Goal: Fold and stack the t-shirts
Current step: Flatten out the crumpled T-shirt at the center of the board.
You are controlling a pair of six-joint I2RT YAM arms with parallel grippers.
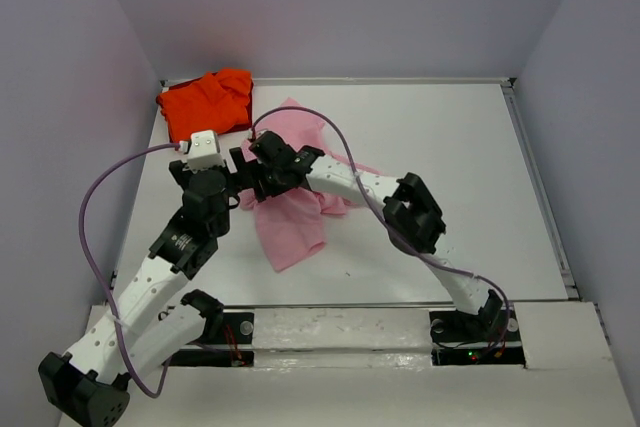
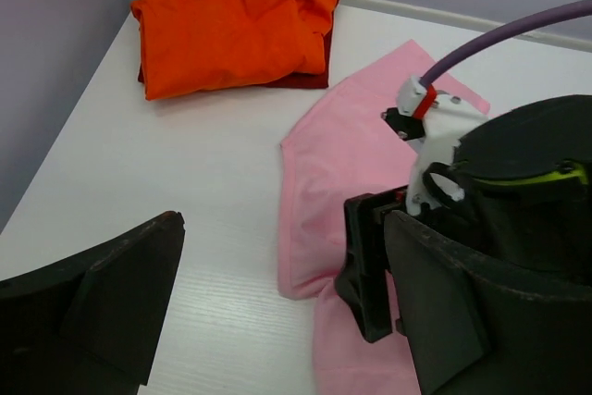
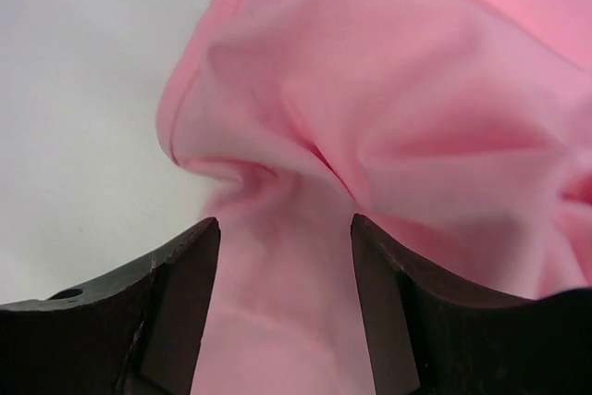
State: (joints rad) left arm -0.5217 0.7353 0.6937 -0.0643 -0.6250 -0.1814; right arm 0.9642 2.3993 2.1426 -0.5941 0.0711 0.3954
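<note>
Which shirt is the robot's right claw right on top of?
The pink t-shirt, crumpled mid-table: the right gripper hangs open directly over its folds. The orange-red t-shirt lies apart in the far left corner.

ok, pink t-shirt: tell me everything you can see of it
The pink t-shirt is soft, light pink cloth, not folded. It lies crumpled near the middle of the white table, with one flatter end spread toward the near edge. Its folds bunch into a ridge at the right gripper, whose open jaws stand either side of the cloth; actual contact can't be told. It lies clear of the orange t-shirt in the far left corner.
</note>
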